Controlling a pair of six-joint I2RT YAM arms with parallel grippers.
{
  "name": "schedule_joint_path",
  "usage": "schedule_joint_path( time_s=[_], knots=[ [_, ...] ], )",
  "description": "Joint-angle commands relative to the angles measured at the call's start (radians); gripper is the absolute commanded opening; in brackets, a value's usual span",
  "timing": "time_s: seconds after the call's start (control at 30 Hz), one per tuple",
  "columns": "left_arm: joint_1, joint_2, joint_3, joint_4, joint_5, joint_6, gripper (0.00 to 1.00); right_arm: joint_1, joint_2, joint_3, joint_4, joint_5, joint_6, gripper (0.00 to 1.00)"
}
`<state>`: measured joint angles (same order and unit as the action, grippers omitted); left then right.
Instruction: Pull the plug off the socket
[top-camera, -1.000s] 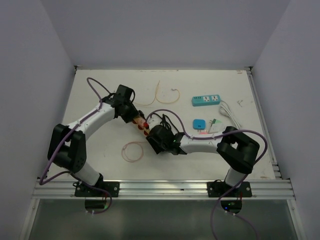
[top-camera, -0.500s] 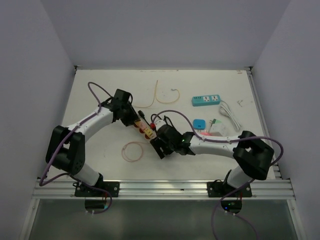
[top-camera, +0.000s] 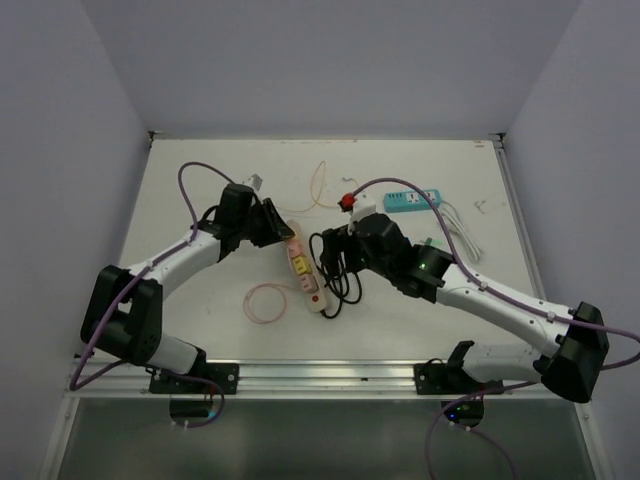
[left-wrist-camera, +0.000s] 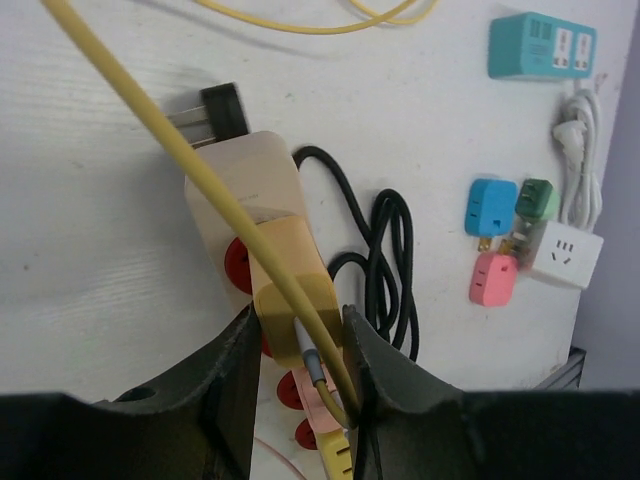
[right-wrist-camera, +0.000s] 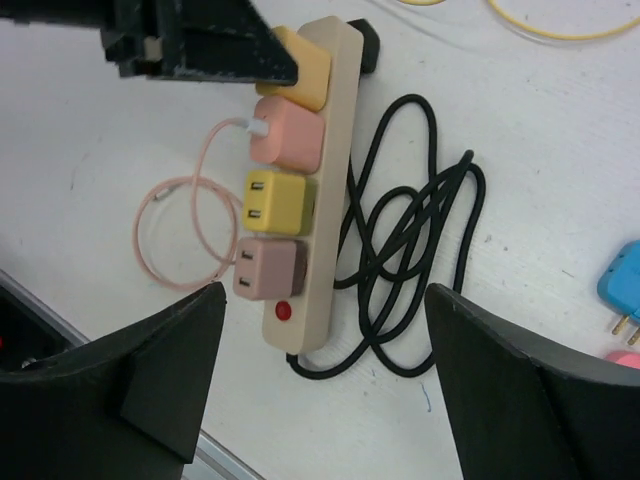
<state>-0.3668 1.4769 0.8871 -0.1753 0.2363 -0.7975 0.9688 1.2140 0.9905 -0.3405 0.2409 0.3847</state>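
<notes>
A cream power strip (top-camera: 306, 272) lies mid-table with several plugs in a row. In the right wrist view (right-wrist-camera: 338, 150) these are an orange-yellow plug (right-wrist-camera: 302, 66), a pink one (right-wrist-camera: 290, 135), a yellow one (right-wrist-camera: 275, 200) and a dusty pink one (right-wrist-camera: 268, 268). My left gripper (top-camera: 282, 228) is shut on the orange-yellow plug (left-wrist-camera: 296, 292) at the strip's far end, with fingers (left-wrist-camera: 232, 372) pressed on both of its sides. A yellow cable (left-wrist-camera: 200, 170) runs from that plug across the view. My right gripper (right-wrist-camera: 322, 295) hangs open and empty above the black cord right of the strip.
A coiled black cord (right-wrist-camera: 410, 260) lies right of the strip. A pink cable loop (top-camera: 265, 302) lies on its left. A teal power strip (left-wrist-camera: 540, 45), blue (left-wrist-camera: 490, 205), pink (left-wrist-camera: 492, 278), green (left-wrist-camera: 537, 198) and white (left-wrist-camera: 565, 255) adapters sit at the right.
My right gripper has let go of the power strip, risen and swung back to the right, and is now open. My left gripper stays at the strip's far end plug.
</notes>
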Motion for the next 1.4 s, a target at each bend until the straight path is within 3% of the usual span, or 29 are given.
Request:
schedule_joint_path(
  time_s=[0.0,0.1,0.23,0.47,1.1,1.2,1.3,1.37],
  knots=[
    [-0.003,-0.076,-0.019,0.230,0.167,0.079,0.00,-0.123,0.001,0.011,0.061,-0.045,0.091,0.82],
    [-0.003,-0.098,-0.039,0.301,0.205,0.099,0.00,-0.237,0.059,0.016,0.133,-0.171,0.152,0.79],
    [-0.004,-0.118,-0.069,0.391,0.273,0.121,0.00,-0.295,0.171,0.086,0.189,-0.351,0.192,0.80],
    [-0.006,-0.129,-0.088,0.457,0.328,0.158,0.00,-0.364,0.304,0.122,0.329,-0.482,0.322,0.80],
    [-0.031,-0.129,-0.093,0.505,0.383,0.215,0.00,-0.392,0.527,0.286,0.322,-0.489,0.350,0.77],
    [-0.032,-0.125,-0.074,0.501,0.391,0.224,0.00,-0.393,0.545,0.303,0.321,-0.518,0.349,0.73],
    [-0.031,-0.116,-0.060,0.493,0.388,0.231,0.00,-0.392,0.552,0.309,0.317,-0.523,0.342,0.60],
    [-0.031,-0.110,-0.056,0.491,0.383,0.234,0.00,-0.392,0.547,0.306,0.311,-0.522,0.338,0.40]
  ],
)
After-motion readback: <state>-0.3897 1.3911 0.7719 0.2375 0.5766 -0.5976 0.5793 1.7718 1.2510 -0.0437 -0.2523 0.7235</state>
